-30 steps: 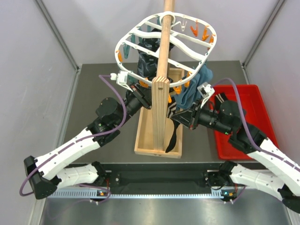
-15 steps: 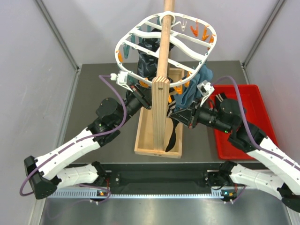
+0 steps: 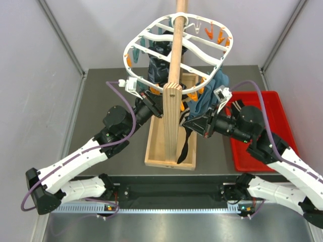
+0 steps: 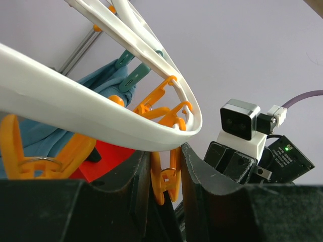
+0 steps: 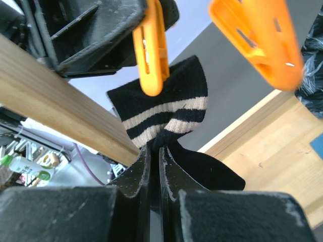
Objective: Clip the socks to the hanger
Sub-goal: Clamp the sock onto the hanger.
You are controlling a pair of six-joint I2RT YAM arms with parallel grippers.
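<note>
The white oval hanger (image 3: 132, 46) hangs below the rod on the wooden pole (image 3: 174, 55); its rim (image 4: 101, 118) carries orange and teal clothespins. My left gripper (image 3: 155, 103) is under the near rim, its jaws (image 4: 165, 161) shut on an orange clothespin (image 4: 162, 179). My right gripper (image 3: 186, 122) is shut (image 5: 155, 151) on the cuff of a black sock with cream stripes (image 5: 169, 113). The cuff sits just below that clothespin (image 5: 151, 50). The rest of the sock (image 3: 185, 146) hangs down over the wooden base.
The pole stands in a wooden tray-like base (image 3: 157, 151). Blue-teal cloths (image 3: 206, 100) and a dark patterned fabric bunch (image 3: 159, 70) hang from the hanger. A red tray (image 3: 275, 108) lies at the right. Another orange clothespin (image 5: 257, 40) hangs close by.
My right gripper has moved a little left and up with the sock, closer to the clothespin in my left gripper. The left arm has stayed put.
</note>
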